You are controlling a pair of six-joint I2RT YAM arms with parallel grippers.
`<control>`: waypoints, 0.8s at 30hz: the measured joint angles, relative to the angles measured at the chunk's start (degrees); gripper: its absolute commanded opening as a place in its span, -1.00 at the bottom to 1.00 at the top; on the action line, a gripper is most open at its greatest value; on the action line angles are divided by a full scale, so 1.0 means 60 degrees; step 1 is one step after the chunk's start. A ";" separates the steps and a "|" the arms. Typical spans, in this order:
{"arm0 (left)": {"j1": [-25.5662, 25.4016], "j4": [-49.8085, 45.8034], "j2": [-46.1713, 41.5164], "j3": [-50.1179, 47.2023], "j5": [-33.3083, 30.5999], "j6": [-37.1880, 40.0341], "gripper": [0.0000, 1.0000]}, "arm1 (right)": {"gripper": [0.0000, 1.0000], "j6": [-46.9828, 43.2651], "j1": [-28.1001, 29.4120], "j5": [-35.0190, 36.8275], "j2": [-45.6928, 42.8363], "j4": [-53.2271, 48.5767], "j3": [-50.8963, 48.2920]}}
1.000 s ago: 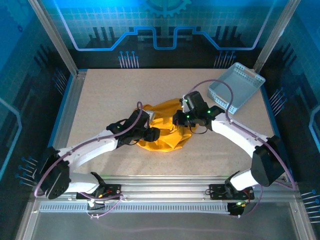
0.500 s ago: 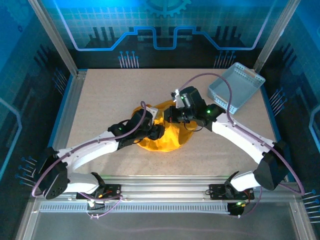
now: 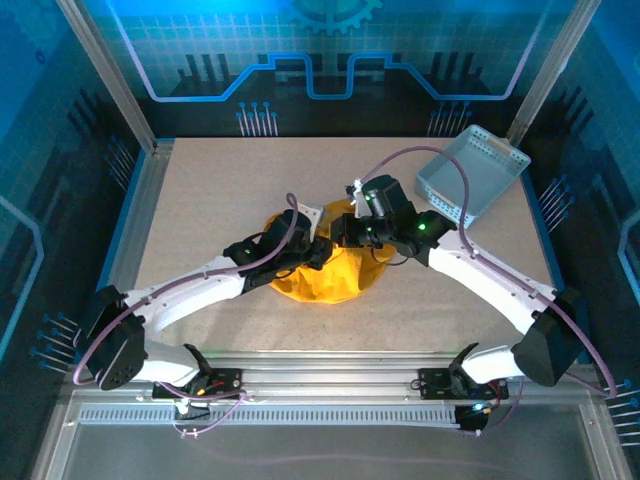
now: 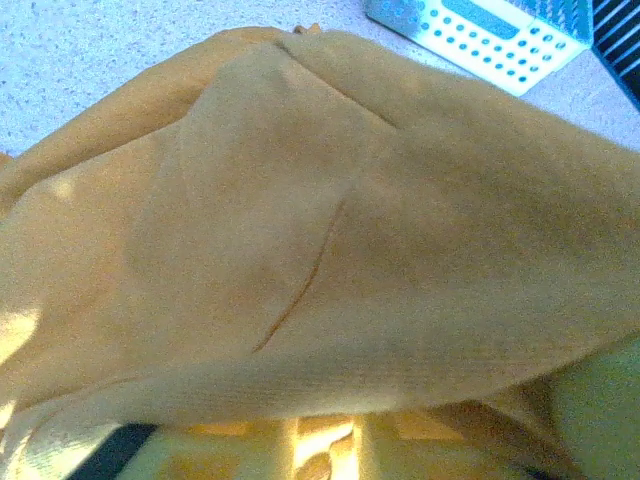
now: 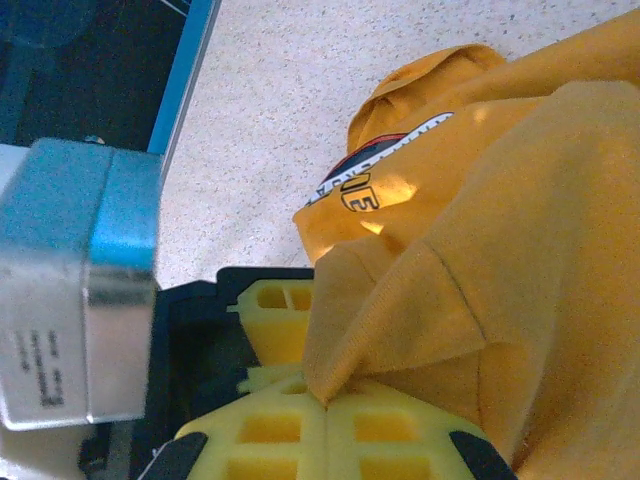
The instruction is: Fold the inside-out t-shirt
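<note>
The inside-out t-shirt point(image 3: 335, 285) lies bunched in a mustard-yellow heap near the middle of the tabletop point(image 3: 220, 190), with both arms reaching in over its far edge. In the right wrist view the cloth point(image 5: 520, 260) hangs in thick folds, and a dark round print point(image 5: 375, 170) with white lettering peeks out of a fold close to the tabletop. The right fingers point(image 5: 325, 405) are clenched together on a fold of the shirt, which comes up out of the line where the two yellow pads meet; from above they point(image 3: 338, 235) sit at the heap's far right side. The left fingers point(image 3: 320, 250) are just beside them, over the far left part of the shirt. In the left wrist view the cloth point(image 4: 320, 230) stretches across as a smooth sheet with a seam point(image 4: 300, 290) running through it, and I cannot tell whether these fingers are released or grasping. A pale perforated basket point(image 3: 470, 175) stands at the far right corner of the tabletop, well apart from the shirt; its edge point(image 4: 480, 30) shows beyond the cloth.
</note>
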 measured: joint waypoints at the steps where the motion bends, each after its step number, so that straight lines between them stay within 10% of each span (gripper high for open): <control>1: 0.0000 0.0018 0.0000 0.0004 0.0000 0.0000 -0.84 | -1.00 0.0000 0.0000 0.0102 -0.0040 -0.0051 -0.0029; 12: 0.0000 -0.0015 -0.0259 0.0000 0.0055 0.0044 -1.00 | -1.00 -0.0076 -0.0106 0.0849 -0.0186 -0.0426 -0.0131; 24: 0.0000 0.0550 -0.0645 -0.0590 0.1381 0.0106 -0.43 | -1.00 -0.0076 -0.0113 0.0710 -0.0168 -0.0412 -0.0131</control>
